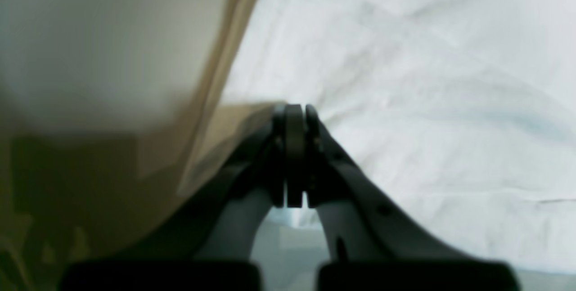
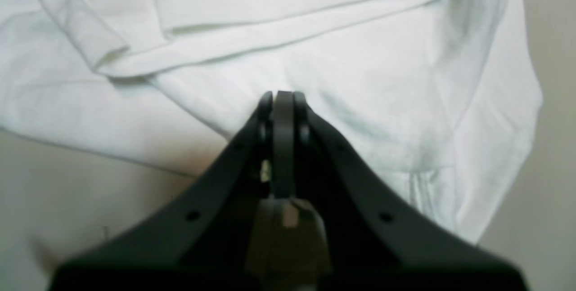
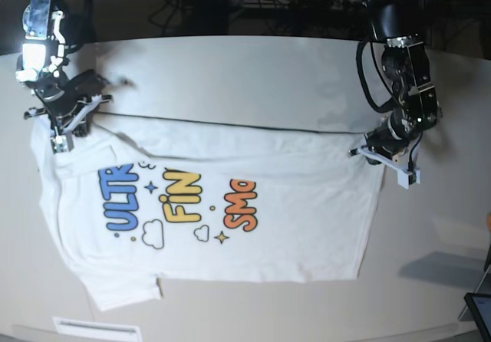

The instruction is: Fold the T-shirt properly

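Observation:
The white T-shirt (image 3: 253,242) lies print-up on the table, with blue, yellow and orange letters showing. Its far edge runs as a taut straight line between the two grippers. At the shirt's right far corner, my left gripper (image 3: 362,150) is shut on the T-shirt. In the left wrist view, the fabric (image 1: 405,79) creases toward the left gripper (image 1: 294,109), whose jaws are closed. My right gripper (image 3: 61,135) is shut on the left far corner by the sleeve. In the right wrist view, the cloth (image 2: 360,102) bunches at the right gripper (image 2: 283,95), which is also closed.
The beige table (image 3: 230,73) runs beyond the shirt's far edge. A white label (image 3: 96,329) sits at the front edge. A dark device (image 3: 479,307) pokes in at the lower right corner. Cables hang behind the table's back edge.

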`<state>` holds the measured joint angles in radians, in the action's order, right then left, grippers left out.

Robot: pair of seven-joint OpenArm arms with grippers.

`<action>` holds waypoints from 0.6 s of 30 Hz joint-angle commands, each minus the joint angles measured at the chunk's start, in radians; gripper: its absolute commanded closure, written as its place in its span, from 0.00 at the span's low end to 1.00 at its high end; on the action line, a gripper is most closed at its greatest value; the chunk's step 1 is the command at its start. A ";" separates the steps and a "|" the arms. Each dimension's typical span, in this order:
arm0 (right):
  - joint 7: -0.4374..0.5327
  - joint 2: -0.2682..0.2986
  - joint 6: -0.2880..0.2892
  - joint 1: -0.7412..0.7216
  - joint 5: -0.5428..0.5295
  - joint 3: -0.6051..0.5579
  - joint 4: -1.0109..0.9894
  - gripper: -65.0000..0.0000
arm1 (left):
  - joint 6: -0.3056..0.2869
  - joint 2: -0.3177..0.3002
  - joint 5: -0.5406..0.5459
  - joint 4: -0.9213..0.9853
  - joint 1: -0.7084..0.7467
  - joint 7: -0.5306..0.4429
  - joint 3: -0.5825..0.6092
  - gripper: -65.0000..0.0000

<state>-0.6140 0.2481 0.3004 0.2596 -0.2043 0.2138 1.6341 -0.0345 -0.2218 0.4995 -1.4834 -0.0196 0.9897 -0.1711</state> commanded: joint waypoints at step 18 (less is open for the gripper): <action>-0.062 0.000 0.000 0.155 0.007 0.071 0.114 1.00 | 0.009 0.061 -0.031 -0.368 0.427 0.080 -0.175 1.00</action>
<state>-0.6445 0.2401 0.3023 0.4057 -0.2096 0.2794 1.7405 -0.0372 -0.1509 0.5011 -1.8465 0.3977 1.0283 -0.3405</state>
